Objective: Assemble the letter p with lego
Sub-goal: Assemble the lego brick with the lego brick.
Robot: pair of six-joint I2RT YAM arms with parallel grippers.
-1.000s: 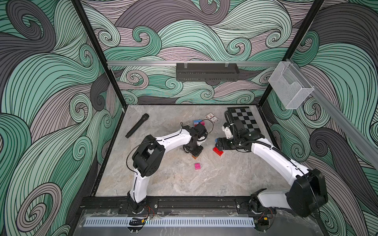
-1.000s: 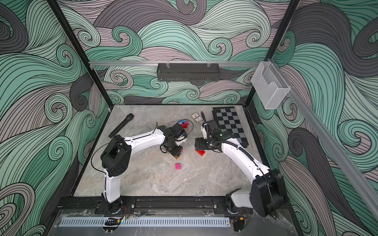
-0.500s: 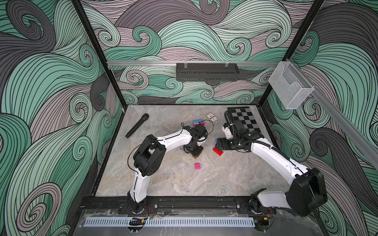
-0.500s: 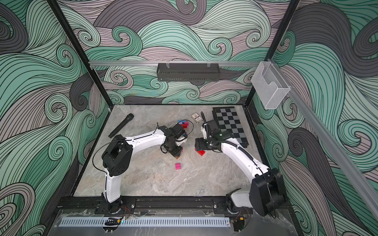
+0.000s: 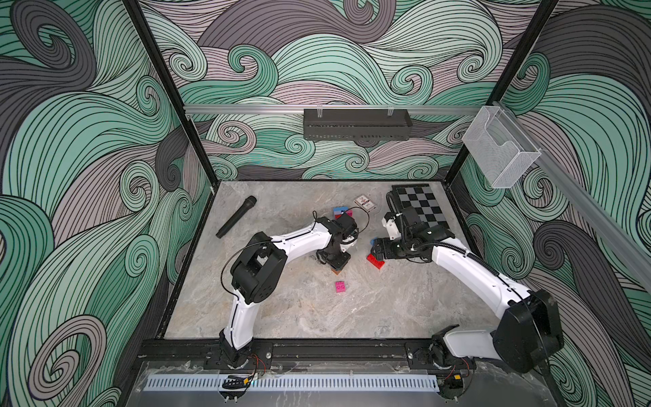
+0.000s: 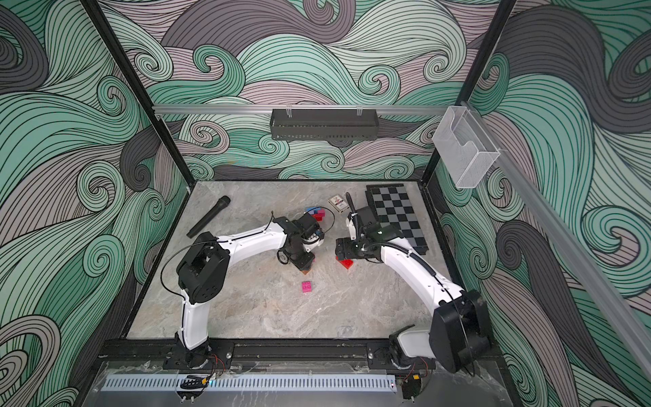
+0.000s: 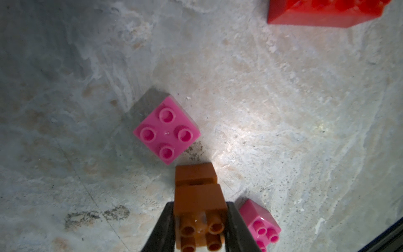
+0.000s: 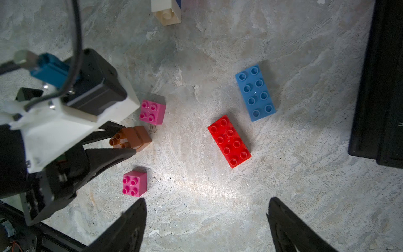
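Nothing has moved in the last sec: both arms sit just where they were. My left pincer [image 7: 199,206] is pinching the orange stack [image 7: 196,189]. That's 2 orange bricks stuck together & held upright, low over the middle of the table [image 5: 281,317]. I can't tell if it touches.

The pink brick [image 7: 166,133] lies just ahead of it, toward the front edge. The second pink brick [image 7: 259,222] sits right beside a finger.

My right pincer [image 8: 207,203] is spread wide w/ nothing in it. It hangs over the red brick [image 8: 229,141], w/ the blue brick [image 8: 255,92] near that. A few more bricks [image 5: 342,212] wait near the back edge.

So no new piece got joined, I think, & the P is barely begun. Next, I guess, the orange stack goes onto a pink one.
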